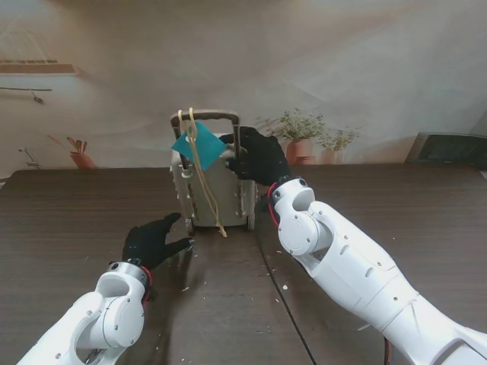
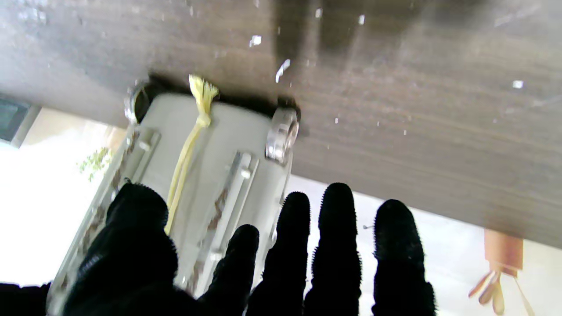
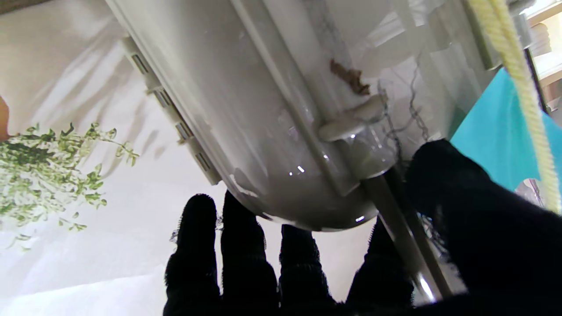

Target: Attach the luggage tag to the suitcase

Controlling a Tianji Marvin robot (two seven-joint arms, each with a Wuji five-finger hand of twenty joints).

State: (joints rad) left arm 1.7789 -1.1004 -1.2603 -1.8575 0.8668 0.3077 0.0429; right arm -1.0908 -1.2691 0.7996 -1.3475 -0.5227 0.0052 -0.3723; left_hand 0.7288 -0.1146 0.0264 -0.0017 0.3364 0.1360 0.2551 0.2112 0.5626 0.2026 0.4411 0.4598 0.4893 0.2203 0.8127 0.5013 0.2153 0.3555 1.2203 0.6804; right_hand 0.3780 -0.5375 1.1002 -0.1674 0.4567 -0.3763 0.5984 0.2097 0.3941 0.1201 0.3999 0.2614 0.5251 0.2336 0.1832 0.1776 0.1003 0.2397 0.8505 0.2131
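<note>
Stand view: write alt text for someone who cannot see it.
A small grey suitcase stands upright on a dark wooden table, a teal luggage tag hanging by yellow cord from its handle. The right robot hand grips the suitcase's top; the left robot hand hovers open nearby.

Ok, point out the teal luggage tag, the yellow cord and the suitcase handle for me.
teal luggage tag (image 1: pixel 196 146): stand view, middle of the flat face.
yellow cord (image 1: pixel 207 192): stand view, strand hanging down the suitcase front.
suitcase handle (image 1: pixel 214 115): stand view, top bar.

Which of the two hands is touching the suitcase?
The right hand: it rests at the suitcase's top corner, by the handle post. The left hand hovers open over the table, apart from it.
</note>
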